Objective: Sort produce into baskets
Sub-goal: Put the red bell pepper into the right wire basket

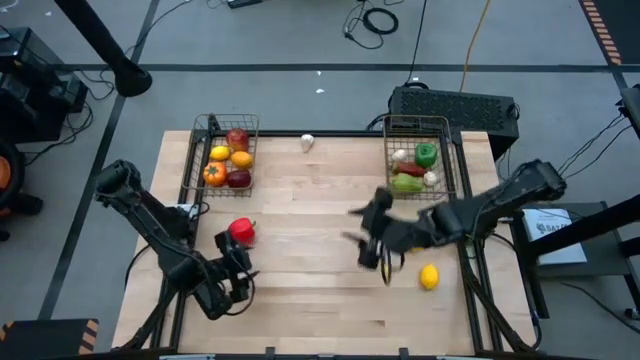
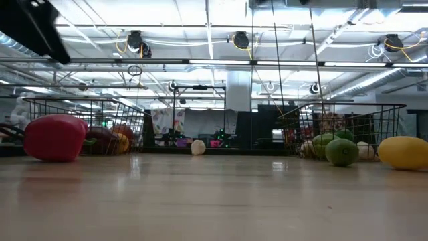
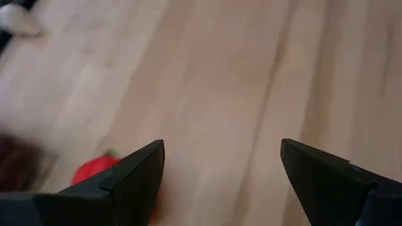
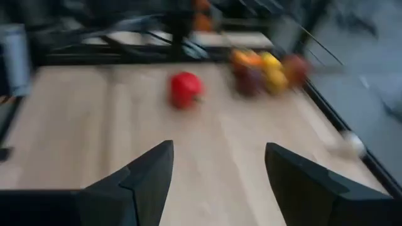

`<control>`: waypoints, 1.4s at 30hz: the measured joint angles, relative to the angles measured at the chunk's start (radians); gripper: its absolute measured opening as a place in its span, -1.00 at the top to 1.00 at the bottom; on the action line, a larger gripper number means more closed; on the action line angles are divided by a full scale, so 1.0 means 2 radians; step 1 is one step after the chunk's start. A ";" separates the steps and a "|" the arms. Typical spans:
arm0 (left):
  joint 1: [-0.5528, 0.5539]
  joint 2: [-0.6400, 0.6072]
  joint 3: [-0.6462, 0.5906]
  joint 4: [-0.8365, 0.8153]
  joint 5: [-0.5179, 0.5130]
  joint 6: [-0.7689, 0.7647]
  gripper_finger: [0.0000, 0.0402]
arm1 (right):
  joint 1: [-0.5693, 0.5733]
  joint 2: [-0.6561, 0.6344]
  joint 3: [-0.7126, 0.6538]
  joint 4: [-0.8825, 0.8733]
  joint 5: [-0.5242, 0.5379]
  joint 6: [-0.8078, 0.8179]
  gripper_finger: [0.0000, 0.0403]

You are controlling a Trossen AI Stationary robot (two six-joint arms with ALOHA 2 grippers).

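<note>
Lowest in the overhead frame, your left gripper (image 1: 240, 283) hangs spread wide and empty just below the red pepper (image 1: 241, 231), while right of centre your right gripper (image 1: 372, 247) is parted with nothing between its fingers, beside the lemon (image 1: 429, 277) at lower right. You look to be between picks: four pieces are loose, the garlic (image 1: 307, 142) lying farthest, top centre between the left basket (image 1: 205, 129) and right basket (image 1: 446, 128). Next, centre open fingers over the nearest piece and drop squarely before closing.
</note>
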 joint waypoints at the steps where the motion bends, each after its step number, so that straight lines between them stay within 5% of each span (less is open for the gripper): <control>1: -0.005 -0.004 0.006 -0.027 0.000 -0.019 -0.61 | 0.013 0.011 0.000 0.023 0.000 -0.022 -0.20; 9: -0.053 -0.024 0.020 -0.185 0.009 -0.163 -0.61 | 0.024 0.121 0.000 0.248 -0.002 -0.182 -0.20; 18: -0.070 -0.024 -0.033 -0.198 0.025 -0.200 -0.61 | -0.094 0.259 0.025 0.370 -0.161 -0.199 -0.20; 23: -0.070 -0.024 -0.062 -0.200 0.041 -0.226 -0.61 | -0.146 0.340 0.140 0.275 -0.184 -0.164 -0.20; 32: -0.075 -0.024 -0.081 -0.189 0.078 -0.265 -0.61 | -0.194 0.447 0.332 0.078 -0.221 -0.230 -0.20; 42: -0.078 -0.024 -0.082 -0.168 0.078 -0.265 -0.61 | -0.216 0.494 0.356 0.122 -0.286 -0.277 -0.07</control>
